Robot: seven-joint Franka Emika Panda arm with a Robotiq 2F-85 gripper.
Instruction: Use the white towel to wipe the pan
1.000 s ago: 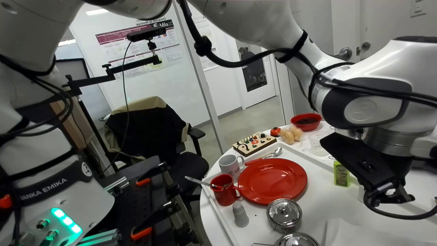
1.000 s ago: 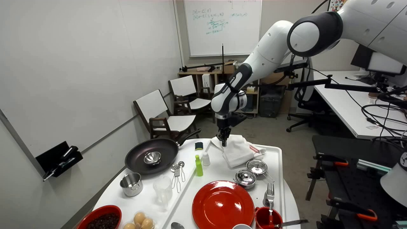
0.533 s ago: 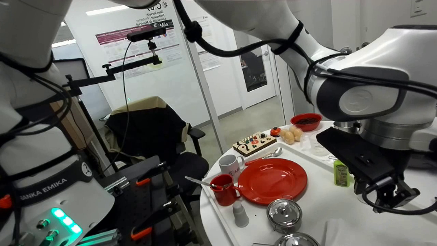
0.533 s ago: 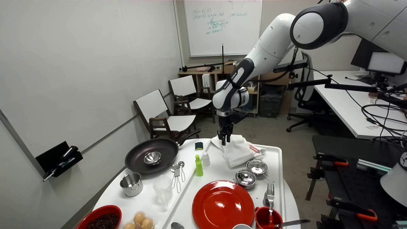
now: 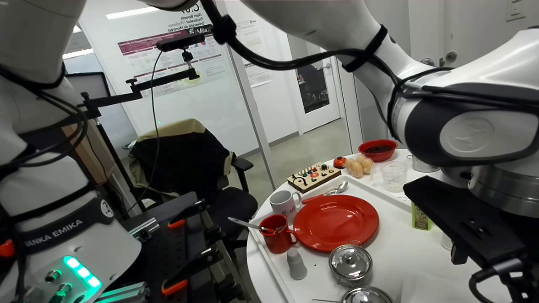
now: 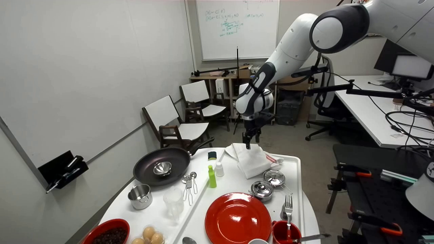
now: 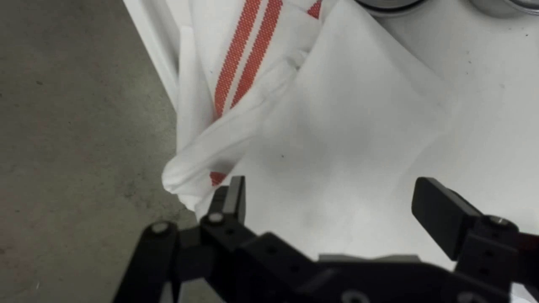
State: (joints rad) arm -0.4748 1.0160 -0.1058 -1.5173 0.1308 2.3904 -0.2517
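One towel (image 7: 345, 109) beneath the tool (image 7: 330, 200).

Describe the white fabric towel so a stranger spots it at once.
Find the curved-edged white table, then the white rimmed tray on it. At the tray's end, below the open black gripper and near two small round steel pots, lies the rumpled white fabric towel. Its red stripes and soft folds set it apart from the tray and pots.

Soft matt, high gloss
White towel (image 7: 337, 109), creased cloth, at the tray edge (image 6: 299, 189) — smooth dark pan (image 6: 147, 166), faintly sheened, at the tabletop edge (image 6: 117, 208); glossy red plate (image 6: 237, 217); polished metal pot (image 6: 261, 190).
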